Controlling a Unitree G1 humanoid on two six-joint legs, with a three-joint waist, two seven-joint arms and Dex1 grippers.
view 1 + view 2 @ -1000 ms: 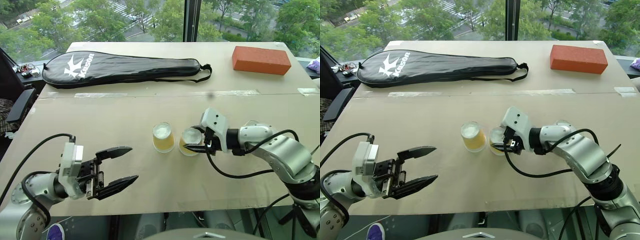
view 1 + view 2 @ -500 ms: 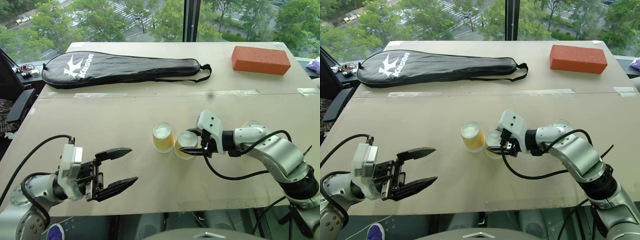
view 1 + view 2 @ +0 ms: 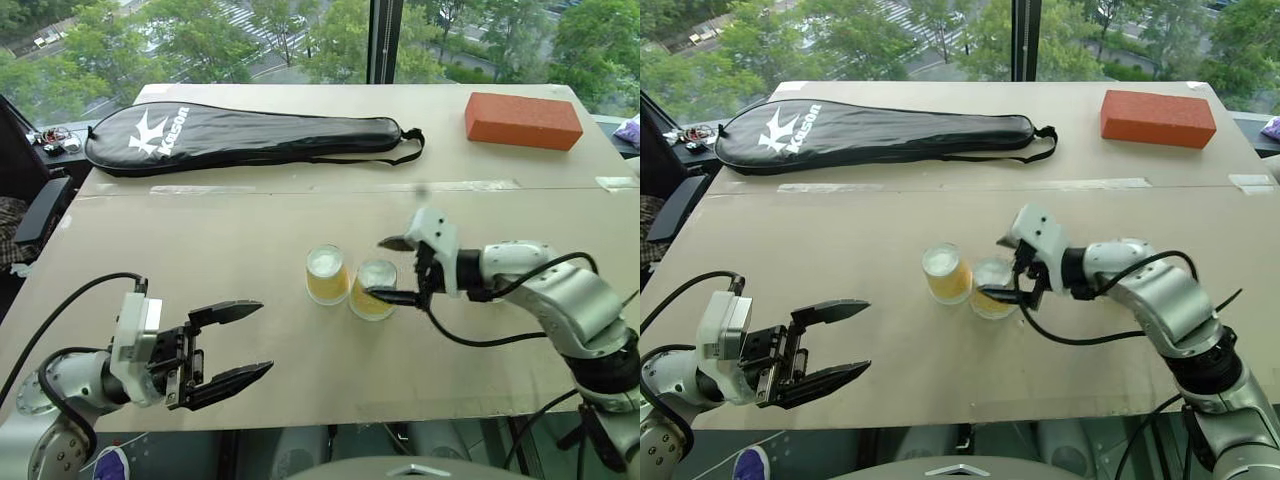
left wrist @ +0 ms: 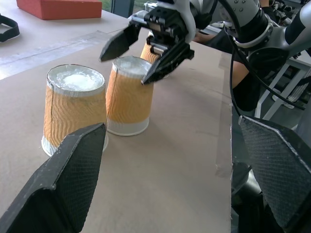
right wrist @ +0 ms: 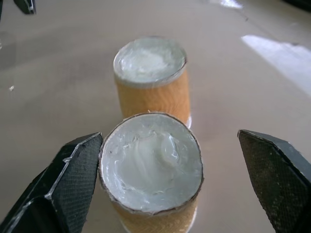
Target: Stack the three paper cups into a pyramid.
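Observation:
Two of the paper cups stand upside down, close side by side, mid-table: the left cup [image 3: 327,275] and the right cup [image 3: 373,289]. My right gripper [image 3: 391,269] is open, one finger on either side of the right cup's top, touching neither side in the right wrist view, where that cup [image 5: 151,170] is nearest and the other cup [image 5: 150,77] stands behind it. A patch of the same orange [image 4: 147,52] shows behind that gripper; I cannot tell if it is the third cup. My left gripper [image 3: 235,343] is open and empty, near the table's front left.
A black racket bag [image 3: 250,135] lies across the far left of the table [image 3: 200,240]. A red brick [image 3: 522,118] sits at the far right. A taped seam [image 3: 330,187] crosses the table behind the cups.
My right gripper slid its cup left up against the other cup, then opened and let go, rising slightly. The left arm has kept still.

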